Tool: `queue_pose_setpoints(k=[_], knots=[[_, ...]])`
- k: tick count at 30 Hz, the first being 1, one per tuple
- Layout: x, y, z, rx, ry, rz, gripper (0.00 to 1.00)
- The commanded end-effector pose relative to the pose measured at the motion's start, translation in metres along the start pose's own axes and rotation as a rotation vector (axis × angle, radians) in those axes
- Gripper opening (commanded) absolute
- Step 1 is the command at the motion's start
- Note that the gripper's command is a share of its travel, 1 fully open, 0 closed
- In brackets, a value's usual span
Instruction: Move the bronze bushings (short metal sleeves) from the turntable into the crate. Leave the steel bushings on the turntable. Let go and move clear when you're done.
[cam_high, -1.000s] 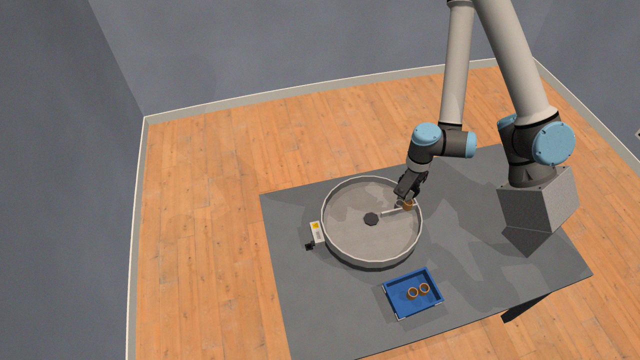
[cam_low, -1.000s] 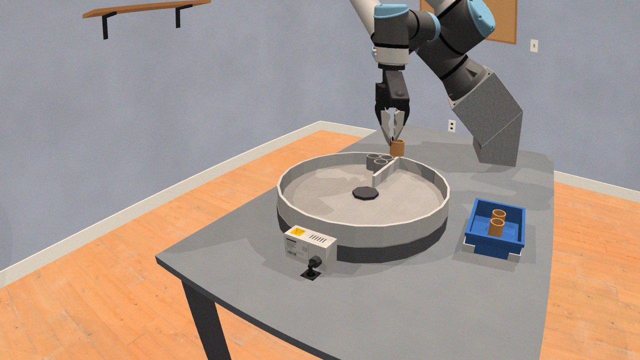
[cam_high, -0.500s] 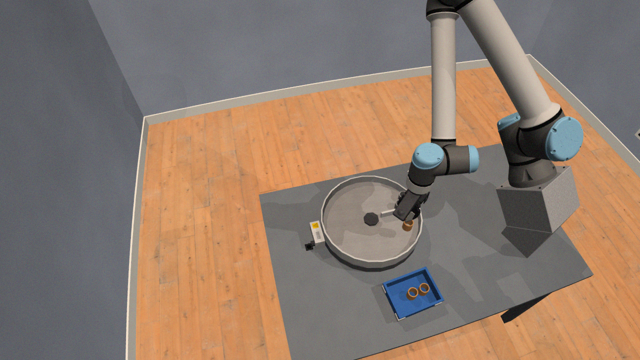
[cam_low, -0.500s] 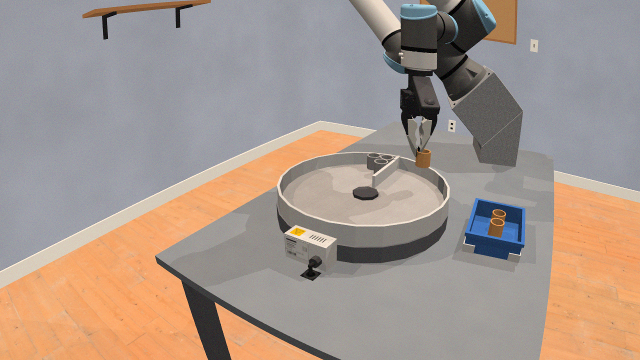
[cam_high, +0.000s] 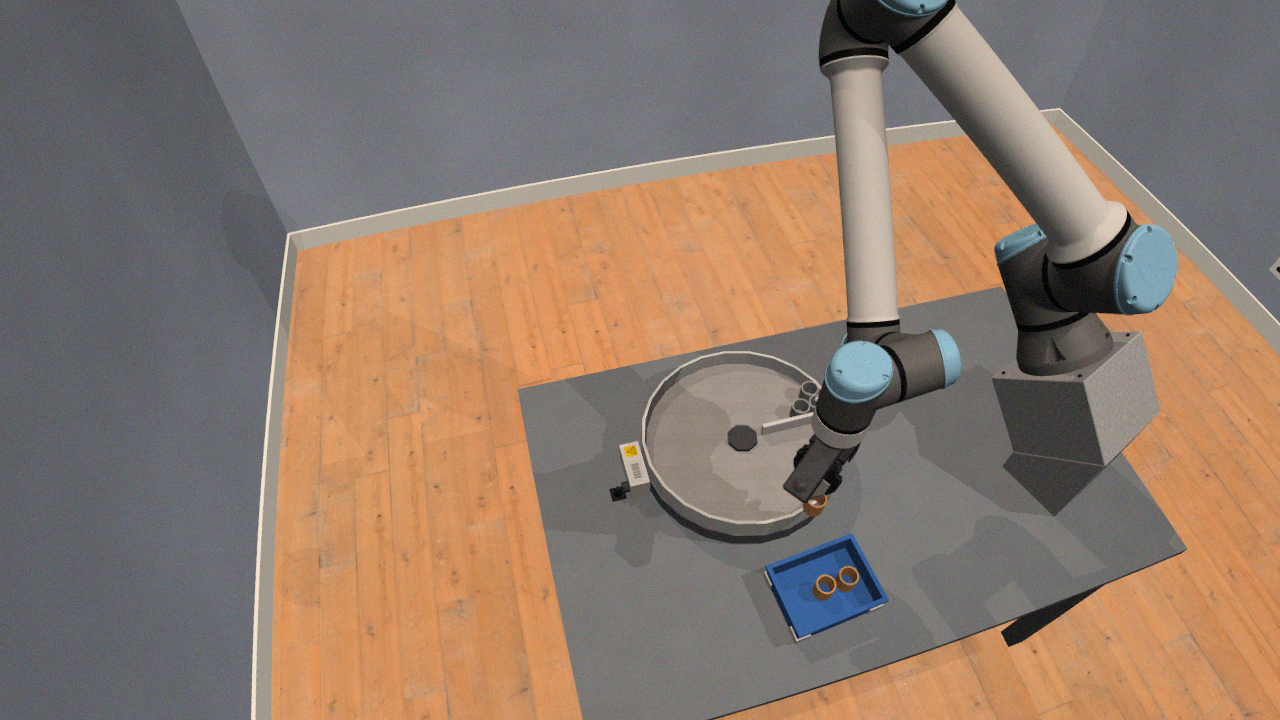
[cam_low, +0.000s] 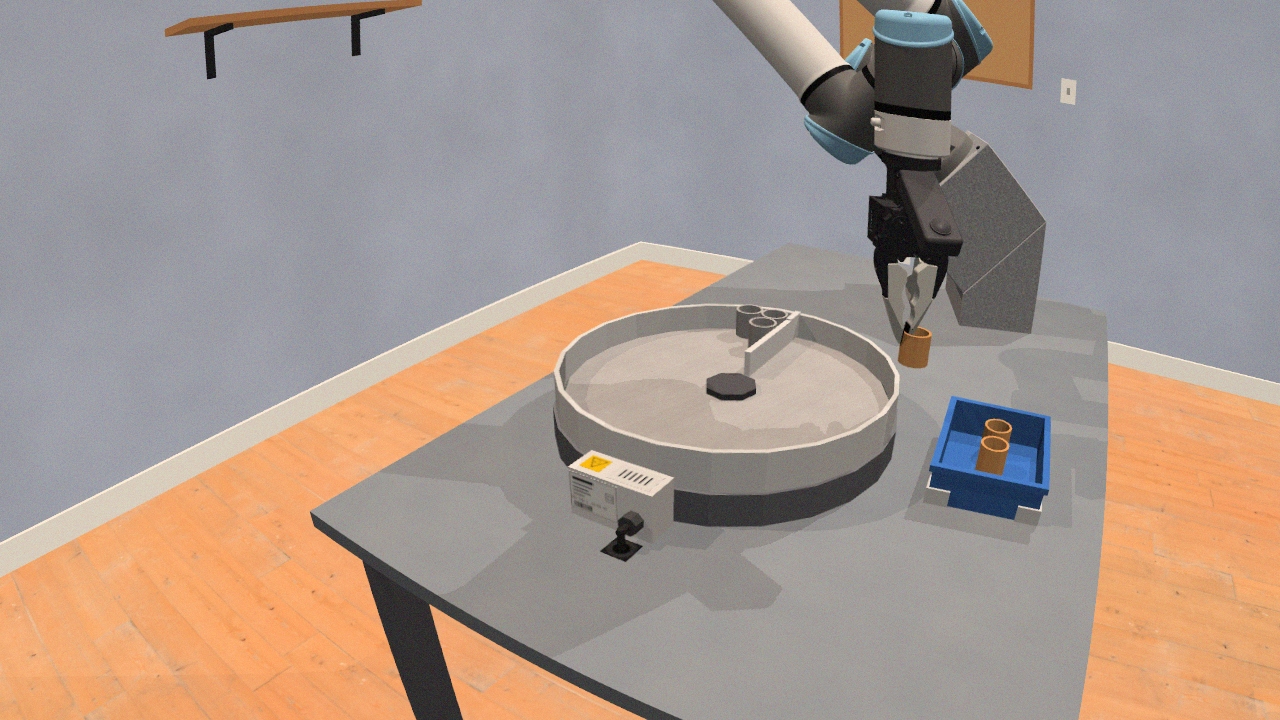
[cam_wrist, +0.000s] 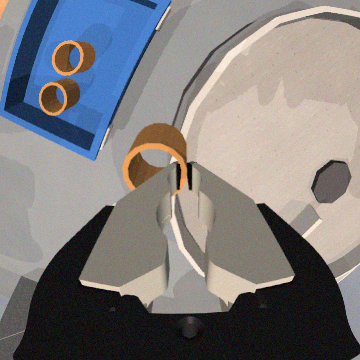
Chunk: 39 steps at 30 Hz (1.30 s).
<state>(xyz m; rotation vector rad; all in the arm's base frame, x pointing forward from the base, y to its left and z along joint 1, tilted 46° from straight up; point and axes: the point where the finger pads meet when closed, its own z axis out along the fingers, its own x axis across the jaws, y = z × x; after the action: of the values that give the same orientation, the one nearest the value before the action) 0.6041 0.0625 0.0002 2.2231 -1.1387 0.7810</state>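
My gripper (cam_high: 817, 495) (cam_low: 912, 325) (cam_wrist: 183, 164) is shut on the wall of a bronze bushing (cam_high: 815, 507) (cam_low: 913, 348) (cam_wrist: 150, 157). It holds the bushing in the air over the turntable's rim on the side towards the crate. The blue crate (cam_high: 791, 606) (cam_low: 948, 452) (cam_wrist: 30, 45) holds two bronze bushings (cam_high: 824, 586) (cam_high: 847, 576) (cam_low: 991, 454) (cam_low: 997, 428) (cam_wrist: 57, 96) (cam_wrist: 71, 56). Three steel bushings (cam_high: 803, 399) (cam_low: 761, 318) stand together on the round grey turntable (cam_high: 698, 447) (cam_low: 644, 376) (cam_wrist: 260, 125) beside its white divider bar (cam_high: 783, 423) (cam_low: 769, 344).
A black hub (cam_high: 742, 437) (cam_low: 730, 386) (cam_wrist: 331, 181) sits at the turntable's centre. A white control box (cam_high: 633, 462) (cam_low: 619, 490) with a yellow label stands at the turntable's edge, with a black plug (cam_high: 617, 491) (cam_low: 626, 532) beside it. The robot's grey base block (cam_high: 1074, 402) (cam_low: 998, 241) stands at the table's back.
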Motion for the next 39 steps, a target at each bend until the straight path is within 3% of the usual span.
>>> queue_pose_setpoints(k=[1, 11, 19, 39], knots=[[-0.019, -0.032, 0.001, -0.003, 0.000, 0.002, 0.00], [-0.055, -0.087, 0.001, -0.003, 0.000, 0.002, 0.00], [-0.068, -0.107, 0.001, -0.003, 0.000, 0.002, 0.00], [-0.077, -0.122, 0.001, -0.003, 0.000, 0.002, 0.00]])
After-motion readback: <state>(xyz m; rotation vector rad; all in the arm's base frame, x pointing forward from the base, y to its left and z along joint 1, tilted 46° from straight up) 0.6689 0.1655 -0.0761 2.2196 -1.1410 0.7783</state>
